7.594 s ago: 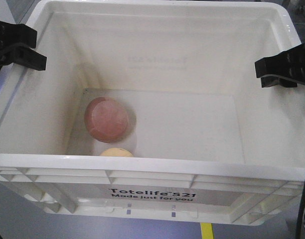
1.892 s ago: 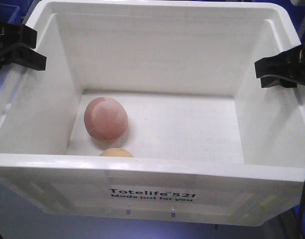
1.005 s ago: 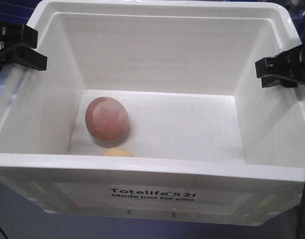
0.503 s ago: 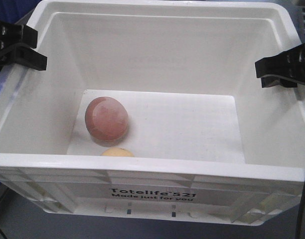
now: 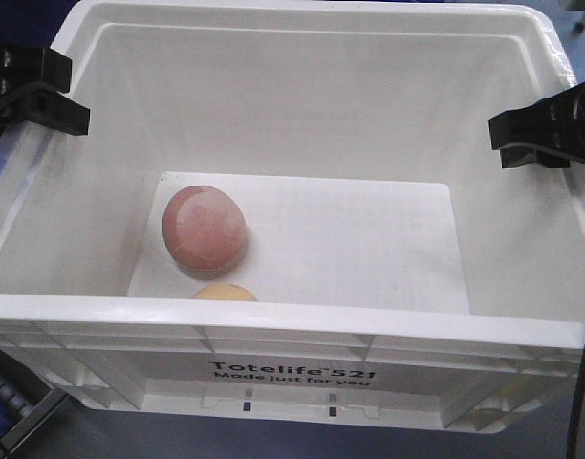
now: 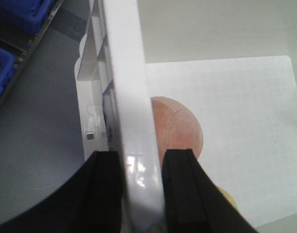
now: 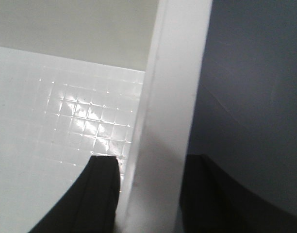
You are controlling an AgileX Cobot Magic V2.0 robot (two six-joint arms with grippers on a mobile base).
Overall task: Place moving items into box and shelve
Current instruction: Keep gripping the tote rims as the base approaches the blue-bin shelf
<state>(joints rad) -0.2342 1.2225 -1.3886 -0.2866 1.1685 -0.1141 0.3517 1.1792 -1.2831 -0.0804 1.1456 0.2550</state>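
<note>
A white plastic box (image 5: 302, 335) labelled "Totelife 521" fills the front view. Inside lie a pinkish-red ball (image 5: 204, 228) and a small yellow ball (image 5: 224, 292), partly hidden behind the near wall. My left gripper (image 5: 30, 91) is shut on the box's left rim (image 6: 131, 121), one finger on each side. The red ball (image 6: 180, 133) shows just inside that wall. My right gripper (image 5: 546, 129) is shut on the box's right rim (image 7: 170, 111) the same way.
Grey floor (image 6: 37, 126) lies to the left of the box, with blue bins (image 6: 12, 29) at the far left. A metal rack edge (image 5: 10, 406) shows at the bottom left of the front view. Dark floor (image 7: 255, 87) lies to the right.
The box stays held by both grippers while the background under it shifts; the yellow floor line is gone and a rack edge now shows at the lower left. The balls have barely moved.
</note>
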